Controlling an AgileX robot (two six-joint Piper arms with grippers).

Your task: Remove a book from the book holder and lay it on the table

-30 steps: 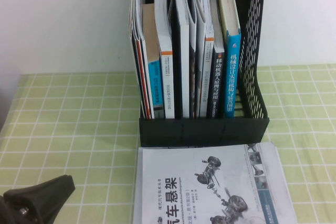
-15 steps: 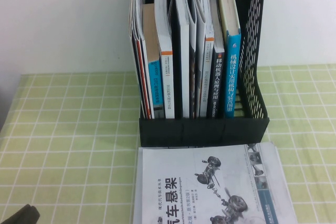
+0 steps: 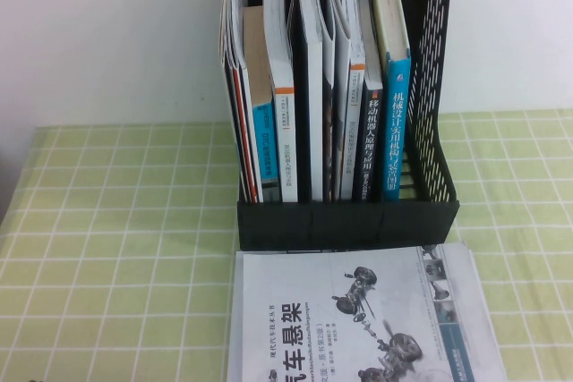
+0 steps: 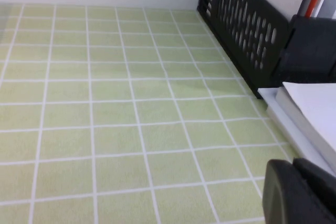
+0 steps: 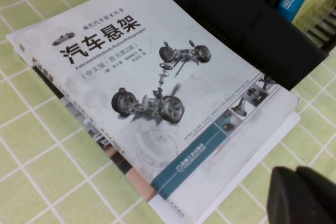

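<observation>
The book [image 3: 358, 319] lies flat, cover up, at the table's [image 3: 116, 221] near edge, long axis running alongside the book holder [image 3: 349, 221] it touches. Right gripper [image 5: 304, 195] hovers beside it, closed and empty; left gripper [image 4: 299, 192] hangs nearby, also closed and empty.

Matte black plastic gripper tips

The left gripper [image 4: 302, 192] and right gripper [image 5: 302, 195] show as smooth, rounded black moulded blocks.

A blue-spined book [image 3: 397, 105] stands among other upright books [image 3: 277, 105] before a white wall [image 3: 107, 33].
</observation>
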